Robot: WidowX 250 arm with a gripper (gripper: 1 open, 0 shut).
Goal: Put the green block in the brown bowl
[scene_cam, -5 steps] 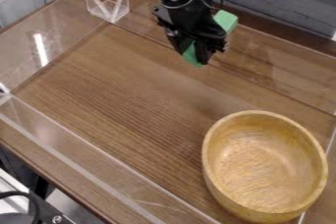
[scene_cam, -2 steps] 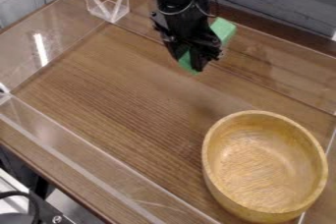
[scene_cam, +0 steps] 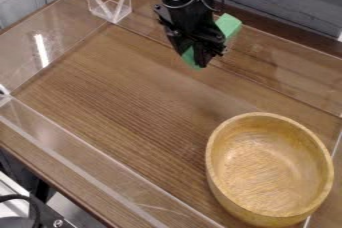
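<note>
Jaws partly closed, pinching the green block (scene_cam: 214, 40) between them: the gripper (scene_cam: 202, 50) points steeply down at the far middle of the counter, and the block sticks out green on its right side and again below the black fingers. From where I stand I cannot tell whether the block is lifted clear of the wood or resting on it. The hold looks off-centre, so I would worry that the block could swivel or slide out on the way across, especially in a quick swing. The brown bowl (scene_cam: 269, 165) sits well apart from it, down in the near right corner, so there is a long diagonal carry, and its thick rim could catch a low-hanging end of the block if the arm comes in too shallow; let go early and the block lands on the bare wood beside it. The counter (scene_cam: 120, 102) is dark wood-grain laminate, smooth and reflective, fenced by low clear acrylic walls (scene_cam: 80, 177), with a small clear piece (scene_cam: 108, 4) standing at the far left. Grey panelling runs behind.
</note>
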